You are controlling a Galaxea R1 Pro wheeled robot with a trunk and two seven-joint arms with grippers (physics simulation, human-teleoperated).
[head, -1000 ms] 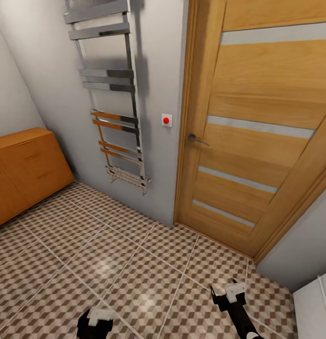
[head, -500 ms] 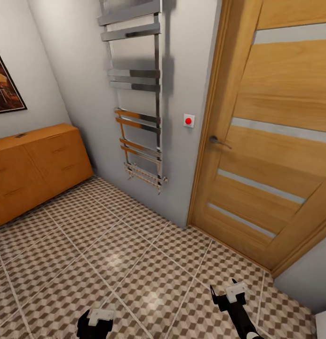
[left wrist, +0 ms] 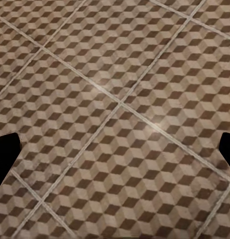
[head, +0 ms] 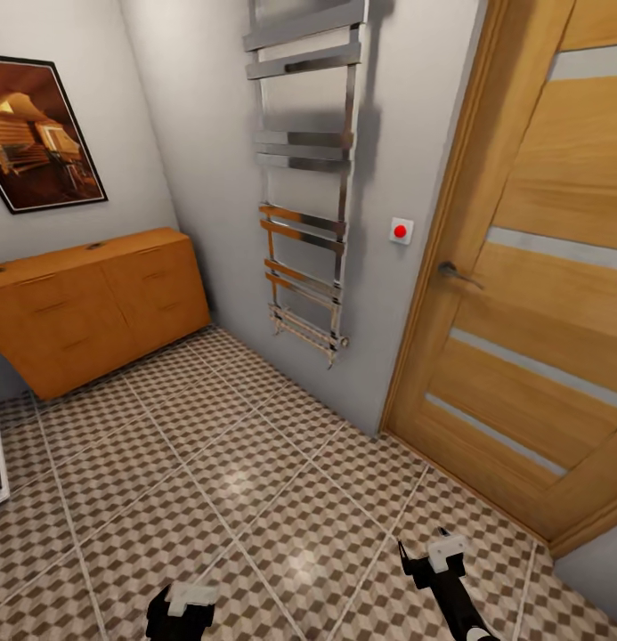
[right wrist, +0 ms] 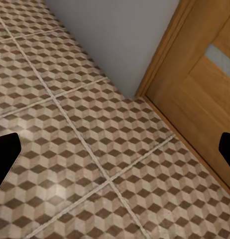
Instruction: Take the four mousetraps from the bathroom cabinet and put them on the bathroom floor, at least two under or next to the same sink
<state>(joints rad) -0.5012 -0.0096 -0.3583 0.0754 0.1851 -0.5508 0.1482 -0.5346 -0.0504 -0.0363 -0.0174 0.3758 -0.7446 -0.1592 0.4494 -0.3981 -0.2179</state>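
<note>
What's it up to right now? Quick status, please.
Both end effectors open, empty, low over bathroom floor. Cabinet ahead-left, drawers shut. Two likely mousetraps spotted on top. Path clear.

I'm in a home bathroom: cube-patterned floor tiles (head: pixel 255 463), a chrome towel radiator (head: pixel 308 178) on the wall, a wooden door (head: pixel 539 294), an orange-brown cabinet (head: pixel 94 303), a framed picture (head: pixel 41 133).

Left gripper (head: pixel 182 605) and right gripper (head: pixel 430 556): each has a black body with a white block-shaped mount; a black forearm links to the right one. Wrist views: black fingertips (left wrist: pixel 5 154).
</note>
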